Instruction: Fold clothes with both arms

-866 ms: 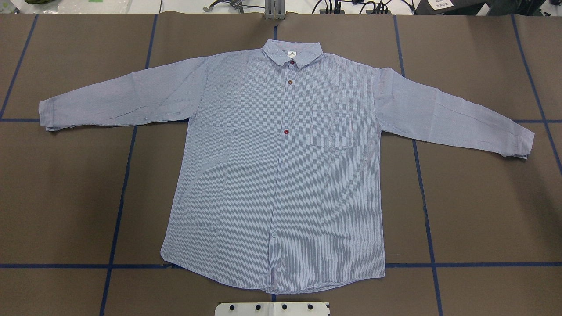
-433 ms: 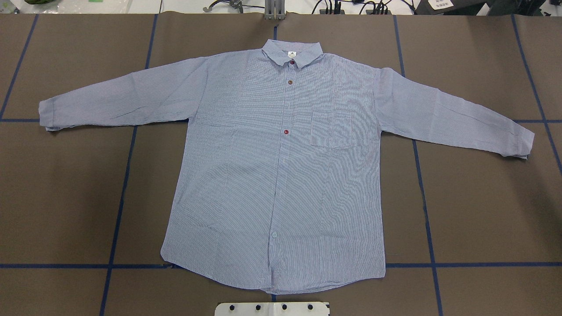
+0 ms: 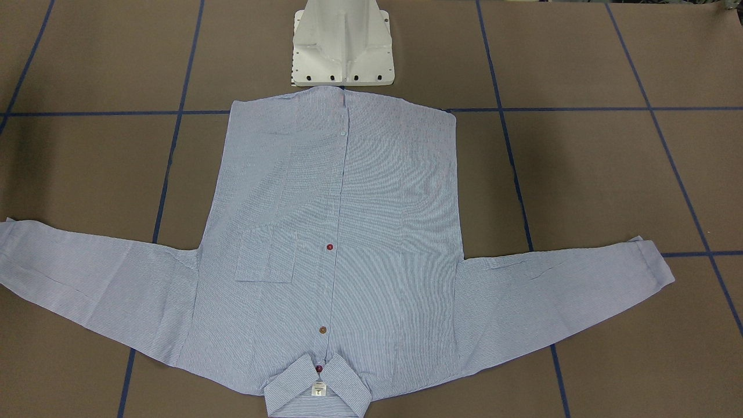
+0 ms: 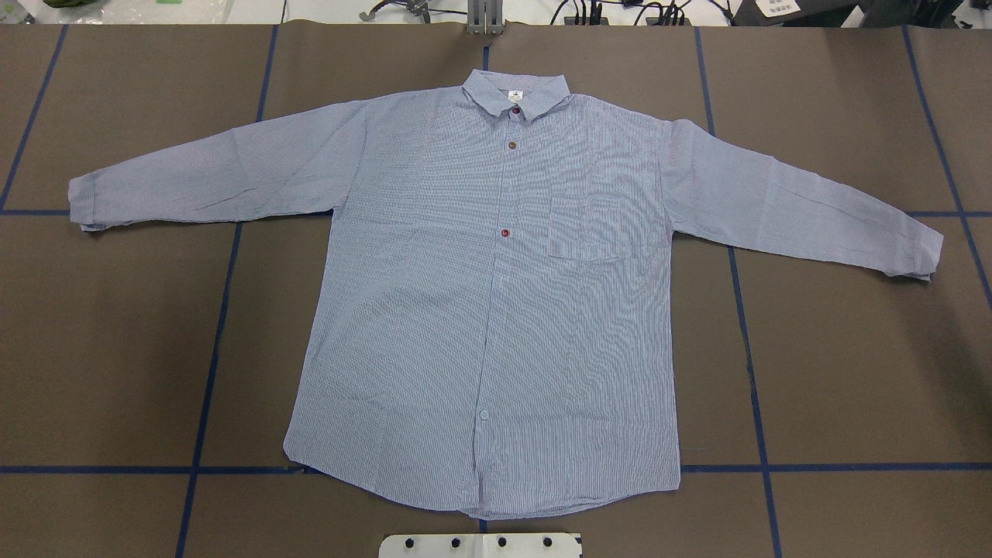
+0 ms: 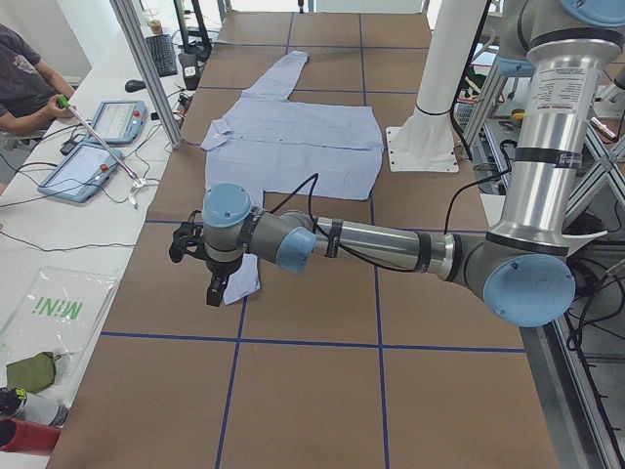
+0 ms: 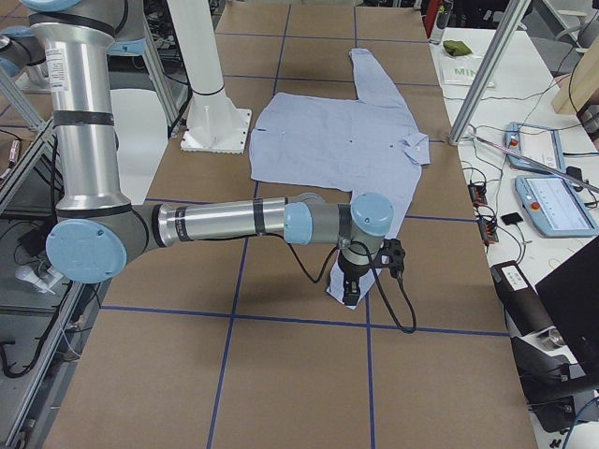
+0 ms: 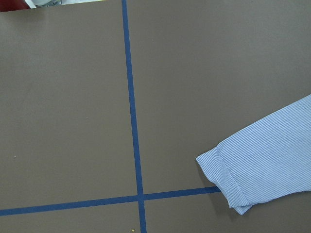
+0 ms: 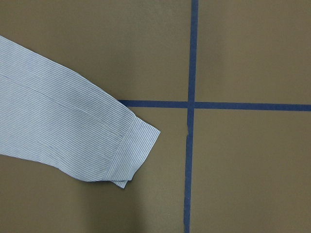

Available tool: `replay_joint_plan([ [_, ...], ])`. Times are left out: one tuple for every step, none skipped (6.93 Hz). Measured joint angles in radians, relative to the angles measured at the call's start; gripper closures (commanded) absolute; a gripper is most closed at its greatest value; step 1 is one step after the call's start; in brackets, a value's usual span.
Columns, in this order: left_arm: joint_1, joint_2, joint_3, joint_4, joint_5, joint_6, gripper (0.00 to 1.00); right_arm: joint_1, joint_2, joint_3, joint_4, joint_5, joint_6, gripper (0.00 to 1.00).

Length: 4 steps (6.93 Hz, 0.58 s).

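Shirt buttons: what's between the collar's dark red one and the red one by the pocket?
A small round brown button on the light blue striped shirt, clearest in the overhead view.

The desk (image 4: 852, 349) is covered in brown sheeting, marked into large squares by blue tape lines (image 4: 211, 372). Beside it runs a white side desk (image 5: 39, 234), where two tablets (image 5: 80, 171) lie near a keyboard (image 5: 163, 56), a clear plastic bag (image 5: 49, 313) and a green pouch (image 5: 29, 371). A seated person (image 5: 24, 83) there holds a thin stick (image 5: 98, 137).
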Motion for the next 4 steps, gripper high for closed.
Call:
replay_joint_plan([
  [0.002,0.001,-0.007,-0.005,0.000,0.002,0.00,-0.034,-0.011,-0.001,0.049,0.001,0.005,0.00],
  [0.005,0.002,-0.008,-0.016,0.000,0.003,0.00,-0.073,-0.023,-0.002,0.084,0.002,0.021,0.00],
  [0.008,0.003,-0.006,-0.028,-0.003,-0.012,0.01,-0.105,-0.029,-0.008,0.105,0.003,0.052,0.00],
  [0.009,0.003,-0.005,-0.033,-0.005,-0.043,0.00,-0.132,-0.032,-0.017,0.128,0.003,0.105,0.05],
])
